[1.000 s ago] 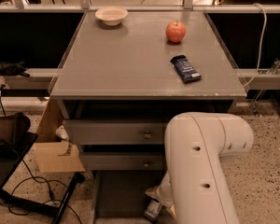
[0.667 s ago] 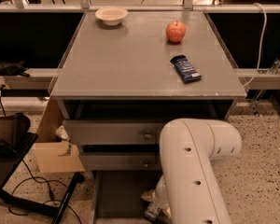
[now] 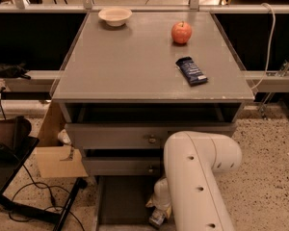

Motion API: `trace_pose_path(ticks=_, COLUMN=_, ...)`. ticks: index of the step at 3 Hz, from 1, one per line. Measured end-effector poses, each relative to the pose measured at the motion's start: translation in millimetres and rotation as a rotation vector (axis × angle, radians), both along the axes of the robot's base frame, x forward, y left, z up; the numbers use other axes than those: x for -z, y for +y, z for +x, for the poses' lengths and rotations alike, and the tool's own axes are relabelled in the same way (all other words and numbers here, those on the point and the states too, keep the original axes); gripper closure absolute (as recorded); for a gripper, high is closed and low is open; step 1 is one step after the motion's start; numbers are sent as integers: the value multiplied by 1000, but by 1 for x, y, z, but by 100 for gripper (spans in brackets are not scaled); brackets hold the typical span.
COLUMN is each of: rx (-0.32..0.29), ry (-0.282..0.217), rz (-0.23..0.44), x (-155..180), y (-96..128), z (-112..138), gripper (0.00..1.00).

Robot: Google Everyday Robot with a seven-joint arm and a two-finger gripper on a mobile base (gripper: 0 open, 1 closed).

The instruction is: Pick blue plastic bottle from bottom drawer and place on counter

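The bottom drawer (image 3: 121,201) is pulled open at the foot of the cabinet, and its flat grey floor shows. My white arm (image 3: 197,177) reaches down into its right side. The gripper (image 3: 158,214) is low in the drawer, mostly hidden by the wrist. A small pale object with a bluish patch (image 3: 156,220) shows at the gripper's tip; it may be the blue plastic bottle, but I cannot tell whether it is held. The counter (image 3: 130,61) is the wide grey cabinet top above.
On the counter are a white bowl (image 3: 115,16) at the back left, a red apple (image 3: 181,32) at the back right and a dark blue snack bar (image 3: 191,70). Two knobbed drawers (image 3: 115,136) are shut. A cardboard box (image 3: 58,160) and cables lie left.
The arm has shifted a little to the left over the open bottom drawer. The things on the counter have not moved.
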State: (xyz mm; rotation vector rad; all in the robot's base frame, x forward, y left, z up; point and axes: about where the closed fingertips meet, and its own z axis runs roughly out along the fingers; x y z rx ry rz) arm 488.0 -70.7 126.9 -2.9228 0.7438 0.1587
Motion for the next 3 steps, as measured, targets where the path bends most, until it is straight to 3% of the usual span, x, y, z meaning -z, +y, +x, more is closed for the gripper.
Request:
trace_pose_path(ticks=2, rx=-7, ry=-1, rz=1, x=0, y=0, z=0, gripper=74)
trace_pose_path(ticks=3, rx=9, ry=-29, rz=29, x=-8, y=2, z=-5, gripper=97)
